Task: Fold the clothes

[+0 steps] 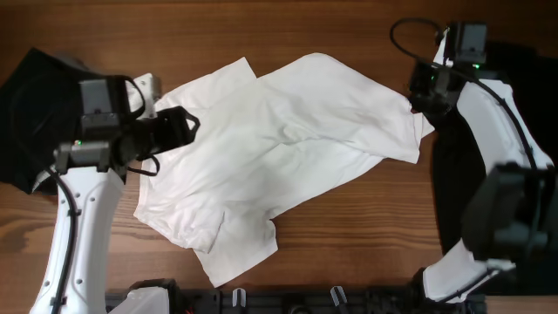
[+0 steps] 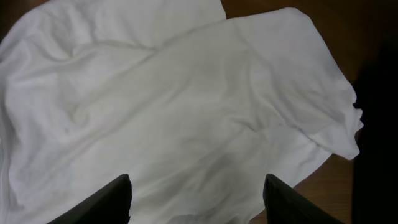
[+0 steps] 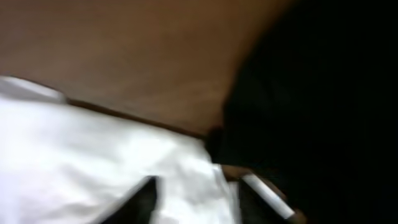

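Note:
The large white T-shirt (image 1: 288, 148) lies crumpled and partly folded over itself in the middle of the wooden table. My left gripper (image 1: 181, 126) hovers over the shirt's left edge. In the left wrist view its jaws (image 2: 198, 183) are wide open and empty above the white cloth (image 2: 174, 106). My right gripper (image 1: 418, 100) is at the shirt's right edge. The right wrist view is blurred. There its fingers (image 3: 196, 190) stand apart with white cloth (image 3: 93, 149) between them.
A black garment (image 1: 26, 113) lies at the table's left edge under my left arm. Another black garment (image 1: 523, 96) lies at the right, also dark in the right wrist view (image 3: 311, 93). Bare wood (image 1: 349, 235) shows in front of the shirt.

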{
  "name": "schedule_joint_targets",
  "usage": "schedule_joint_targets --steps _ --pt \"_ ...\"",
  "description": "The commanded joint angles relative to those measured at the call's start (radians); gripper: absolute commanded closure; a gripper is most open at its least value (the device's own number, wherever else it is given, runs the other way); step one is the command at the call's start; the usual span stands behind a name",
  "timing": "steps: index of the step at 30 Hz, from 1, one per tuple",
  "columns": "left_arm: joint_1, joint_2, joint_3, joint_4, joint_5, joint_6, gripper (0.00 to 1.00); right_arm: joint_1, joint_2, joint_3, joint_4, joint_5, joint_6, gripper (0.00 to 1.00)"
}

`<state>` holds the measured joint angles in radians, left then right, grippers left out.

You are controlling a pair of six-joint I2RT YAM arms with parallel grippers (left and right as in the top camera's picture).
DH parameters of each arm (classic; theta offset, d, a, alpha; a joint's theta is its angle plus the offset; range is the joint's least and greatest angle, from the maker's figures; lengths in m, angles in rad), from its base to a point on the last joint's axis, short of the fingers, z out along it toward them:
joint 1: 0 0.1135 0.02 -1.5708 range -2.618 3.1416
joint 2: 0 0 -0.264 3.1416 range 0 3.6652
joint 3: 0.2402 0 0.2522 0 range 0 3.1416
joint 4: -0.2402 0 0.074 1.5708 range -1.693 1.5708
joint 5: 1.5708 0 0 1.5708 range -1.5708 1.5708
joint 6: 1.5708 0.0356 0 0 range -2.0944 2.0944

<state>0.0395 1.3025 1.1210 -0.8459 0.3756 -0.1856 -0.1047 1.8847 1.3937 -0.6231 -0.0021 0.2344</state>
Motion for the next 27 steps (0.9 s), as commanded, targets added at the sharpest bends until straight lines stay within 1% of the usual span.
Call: schedule_joint_targets --steps 1,7,12,15,18,20,21,22,23,24,25,27 --pt "-0.05 0.02 0.007 0.001 -0.019 0.025 0.32 -0.053 0.122 -0.001 -0.038 0.047 0.071 0.96" --pt "-0.076 0.022 0.007 0.0 -0.036 0.025 0.32 -0.148 0.236 -0.001 -0.097 0.055 0.171 0.96" --pt "-0.077 0.022 0.007 -0.001 -0.036 0.025 0.32 -0.307 0.25 0.0 -0.142 0.167 0.293 0.96" --pt "-0.077 0.022 0.007 -0.004 -0.036 0.025 0.32 -0.43 0.235 0.012 -0.16 0.152 0.291 0.96" --pt "-0.077 0.022 0.007 -0.002 -0.036 0.025 0.31 -0.524 0.209 0.042 -0.195 0.1 0.288 0.96" --pt "-0.077 0.022 0.007 0.004 -0.036 0.025 0.31 -0.563 0.188 0.075 -0.209 0.029 0.267 0.96" --pt "-0.077 0.022 0.007 0.007 -0.036 0.025 0.29 -0.575 0.169 0.096 -0.207 -0.045 0.216 0.94" --pt "-0.077 0.022 0.007 0.008 -0.036 0.025 0.28 -0.576 0.157 0.107 -0.198 -0.097 0.179 0.91" --pt "-0.077 0.022 0.007 0.011 -0.036 0.025 0.28 -0.575 0.139 0.117 -0.179 -0.188 0.108 0.82" --pt "-0.077 0.022 0.007 0.012 -0.036 0.025 0.28 -0.568 0.119 0.122 -0.153 -0.304 0.016 0.69" --pt "-0.077 0.022 0.007 0.013 -0.036 0.025 0.28 -0.556 0.096 0.122 -0.131 -0.428 -0.074 0.6" --pt "-0.077 0.022 0.007 0.013 -0.036 0.025 0.28 -0.517 0.058 0.122 -0.113 -0.594 -0.183 0.49"
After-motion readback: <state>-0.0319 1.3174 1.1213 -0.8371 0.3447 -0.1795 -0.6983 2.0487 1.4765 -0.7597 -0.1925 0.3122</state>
